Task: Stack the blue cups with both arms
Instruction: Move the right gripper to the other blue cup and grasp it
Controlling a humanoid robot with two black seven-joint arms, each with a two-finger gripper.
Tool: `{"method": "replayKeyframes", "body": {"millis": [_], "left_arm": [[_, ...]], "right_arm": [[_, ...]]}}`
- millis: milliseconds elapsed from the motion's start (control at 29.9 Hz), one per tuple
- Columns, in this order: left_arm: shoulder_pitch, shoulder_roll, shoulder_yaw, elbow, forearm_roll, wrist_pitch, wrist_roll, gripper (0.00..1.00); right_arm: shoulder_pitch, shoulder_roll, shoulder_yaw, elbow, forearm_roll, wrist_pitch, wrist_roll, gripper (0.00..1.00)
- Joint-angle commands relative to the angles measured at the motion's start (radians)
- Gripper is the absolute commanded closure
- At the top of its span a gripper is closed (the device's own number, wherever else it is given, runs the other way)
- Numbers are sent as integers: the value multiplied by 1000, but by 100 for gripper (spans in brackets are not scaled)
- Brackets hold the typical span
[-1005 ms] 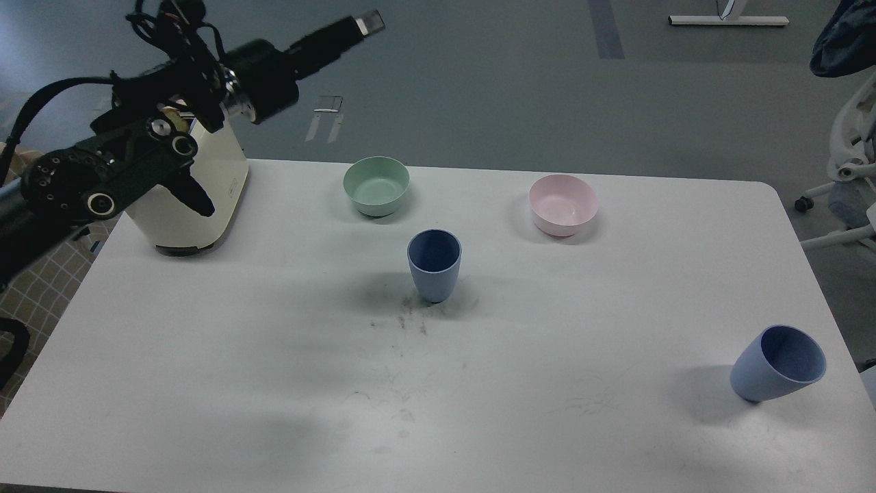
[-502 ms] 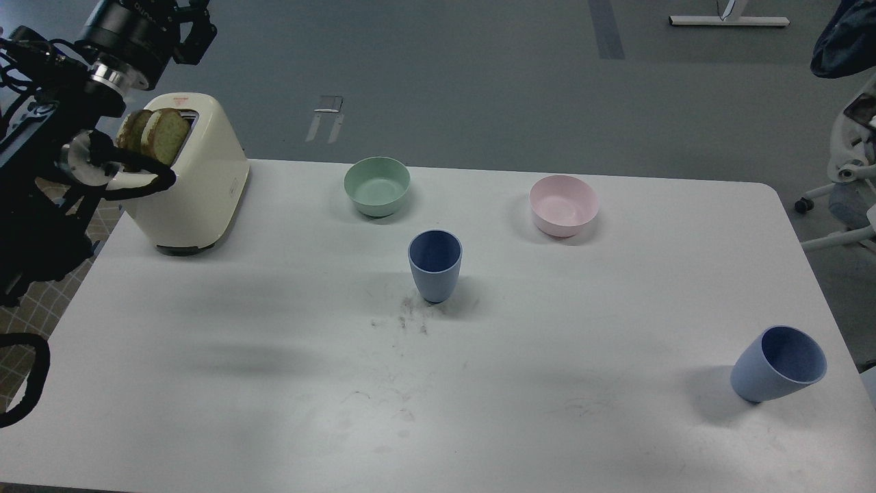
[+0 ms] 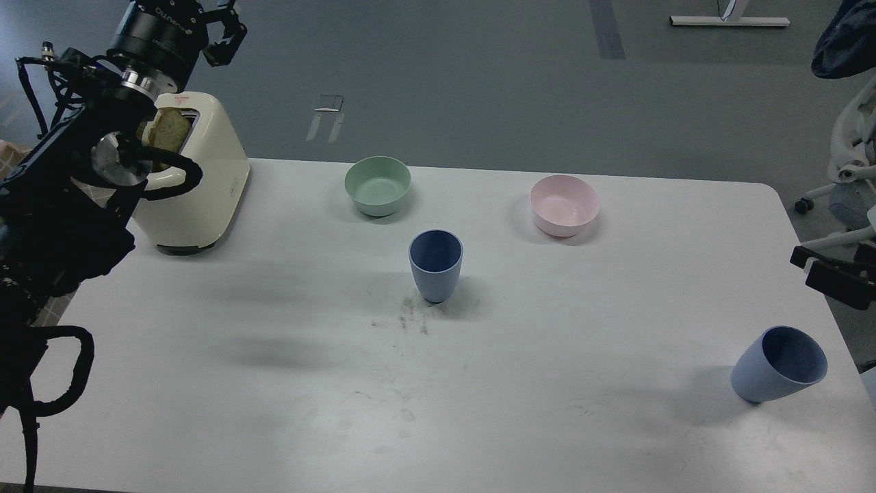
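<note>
One blue cup [image 3: 435, 266] stands upright in the middle of the white table [image 3: 274, 411]. The second blue cup [image 3: 779, 365] stands near the table's front right corner, its mouth leaning toward the right edge. My left gripper [image 3: 229, 34] is raised high at the far left, above and behind the toaster, far from both cups; its fingers show dark and I cannot tell them apart. My right gripper [image 3: 802, 267] reaches in from the right edge, above and behind the right cup. Its two dark fingers are slightly apart and hold nothing.
A cream toaster [image 3: 202, 185] with bread in its slot stands at the back left, partly behind my left arm. A mint-green bowl [image 3: 377, 183] and a pink bowl [image 3: 564, 204] sit behind the middle cup. An office chair [image 3: 848, 171] stands beyond the table's right edge.
My left arm swung from pointing right over the table back to the far left and now sits a little higher over the toaster. My right gripper has come into view at the right edge. The cups stayed put.
</note>
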Motion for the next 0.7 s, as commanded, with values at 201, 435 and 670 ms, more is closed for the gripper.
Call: {"method": "replayKeyframes", "body": {"millis": [201,435,670], "left_arm": [[-13,-23,2,-2,0,3,4,2],[-13,-17,7,-2,0,3,4,2],[-5,-13,7,-4,1,4,2,2]], "right_arm": [[-96,-8,-10,0,-11,0,0,2],[-133,-8,-14,11,-11,0,0,14],[-147,-8,-36,10,-45,0,0,23]]}}
